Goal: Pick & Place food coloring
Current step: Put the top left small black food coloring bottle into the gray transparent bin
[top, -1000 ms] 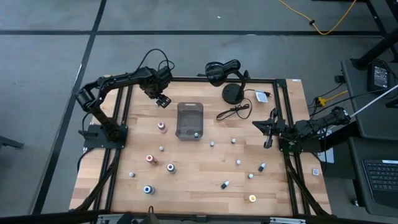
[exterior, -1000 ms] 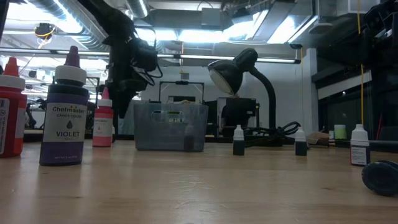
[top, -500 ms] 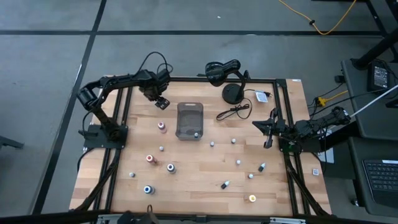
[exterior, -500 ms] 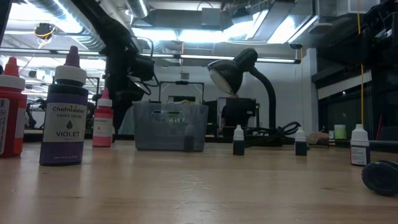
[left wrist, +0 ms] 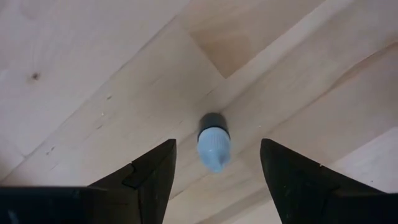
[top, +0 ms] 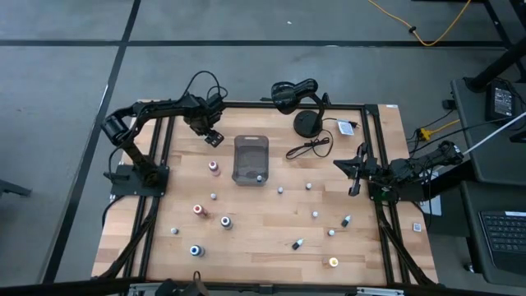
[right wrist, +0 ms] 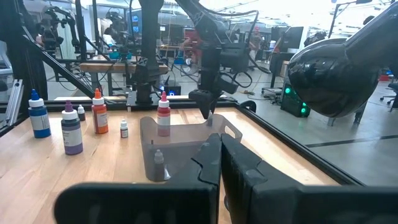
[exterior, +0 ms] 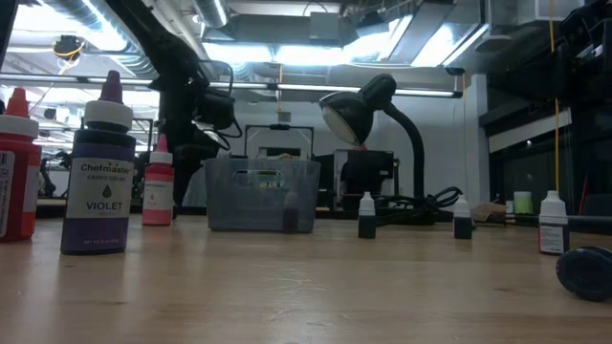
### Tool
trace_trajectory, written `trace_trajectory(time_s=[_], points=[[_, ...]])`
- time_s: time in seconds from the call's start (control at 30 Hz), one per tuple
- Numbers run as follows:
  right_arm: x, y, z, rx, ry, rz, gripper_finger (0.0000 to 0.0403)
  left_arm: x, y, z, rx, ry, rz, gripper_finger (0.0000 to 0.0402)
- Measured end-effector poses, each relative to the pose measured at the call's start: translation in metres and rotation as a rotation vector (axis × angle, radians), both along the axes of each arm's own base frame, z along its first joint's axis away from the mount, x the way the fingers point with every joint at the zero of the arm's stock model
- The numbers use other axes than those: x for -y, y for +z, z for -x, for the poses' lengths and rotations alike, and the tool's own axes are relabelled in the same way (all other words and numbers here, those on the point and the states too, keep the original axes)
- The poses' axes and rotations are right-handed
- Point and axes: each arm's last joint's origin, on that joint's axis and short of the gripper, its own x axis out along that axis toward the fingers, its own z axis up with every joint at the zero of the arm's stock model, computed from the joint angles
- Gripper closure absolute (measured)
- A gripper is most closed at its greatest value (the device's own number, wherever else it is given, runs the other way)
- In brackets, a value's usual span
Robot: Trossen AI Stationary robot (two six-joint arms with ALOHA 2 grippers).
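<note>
The left pincer (top: pixel 214 136) hangs over the far left part of the surface, fingers partly open. The right pincer (top: pixel 355 177) waits by the right edge, fingers together.

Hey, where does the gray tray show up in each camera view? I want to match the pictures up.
High view: the gray tray lies in the upper middle of the table.
Low view: left of centre, standing on the table.
Left wrist view: not in it.
Right wrist view: in the middle of the picture, partly behind that arm's own claw.
Shared landmark: the pink-capped bottle beside the tray, seen in all three views that show it.
</note>
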Motion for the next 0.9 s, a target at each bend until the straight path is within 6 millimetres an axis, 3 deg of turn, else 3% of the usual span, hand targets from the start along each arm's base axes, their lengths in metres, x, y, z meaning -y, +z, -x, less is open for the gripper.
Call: trace_trajectory(time_s=[0.2,0.63,0.9], points=[[0.0,-0.0001,0.0,0.0,0.0,0.0,0.0388,-0.0011,0.0001,-0.0005,-0.002,0.001,-0.018,0.0194],[0.0,0.0,0.0,0.0,0.0,0.0,0.0388,-0.0015,0.0005,-0.0014,0.013,0.0,-0.016,0.0348],[0.0,-0.0001,0.0,-0.001,0.0,0.0,0.0388,0.0005,0.0016,0.0003,0.005,0.015,0.001,0.0352]])
